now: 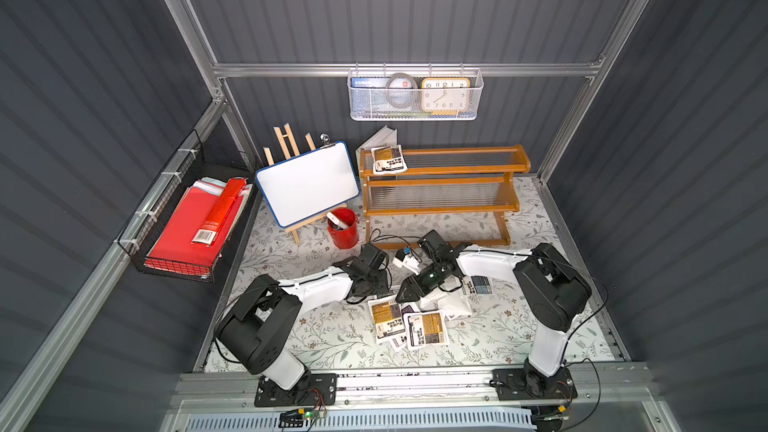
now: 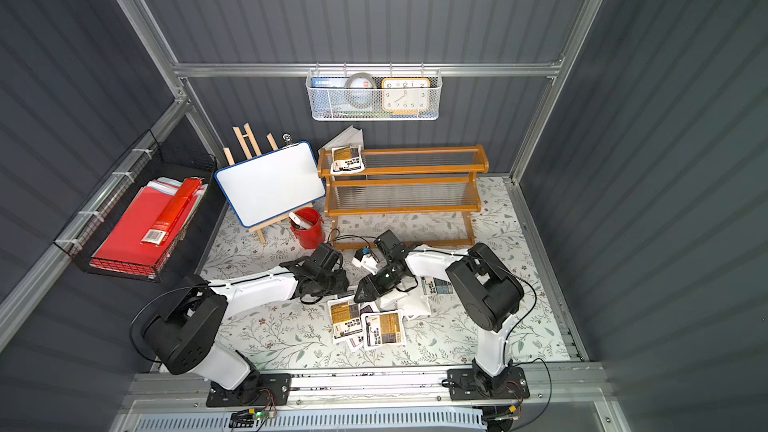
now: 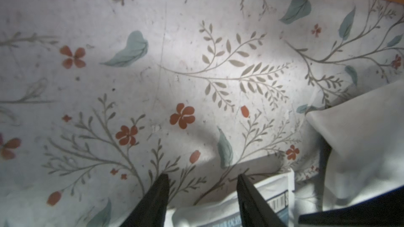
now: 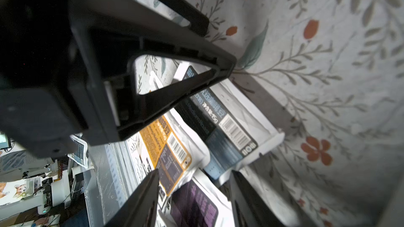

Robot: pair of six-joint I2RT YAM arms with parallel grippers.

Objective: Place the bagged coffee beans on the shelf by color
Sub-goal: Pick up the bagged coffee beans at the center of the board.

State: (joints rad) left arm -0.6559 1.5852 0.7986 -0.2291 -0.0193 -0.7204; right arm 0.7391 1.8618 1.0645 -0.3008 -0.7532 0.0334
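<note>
the shelf [image 1: 457, 169] stands at the back of the floral mat [image 3: 196, 73], and one amber-labelled pouch lies at the end of its top tier nearest the whiteboard [image 1: 307, 184]; the lower tiers hold nothing that shows. the other bagged coffee beans [image 1: 409, 322] lie in a loose overlapping pile on the mat between the two arms, well in front of the shelf. in the right wrist view, an amber pouch [image 4: 168, 149], a blue-grey pouch [image 4: 229, 132] and a purple pouch [image 4: 194, 206] lie side by side. the right gripper [image 4: 193, 174] hangs over them with its jaws partly apart, the purple pouch below the gap, nothing visibly pinched. the left gripper [image 3: 202, 177] is low over the mat, jaws partly apart and holding nothing, one finger over the corner of a blue-grey pouch [image 3: 273, 201].
</note>
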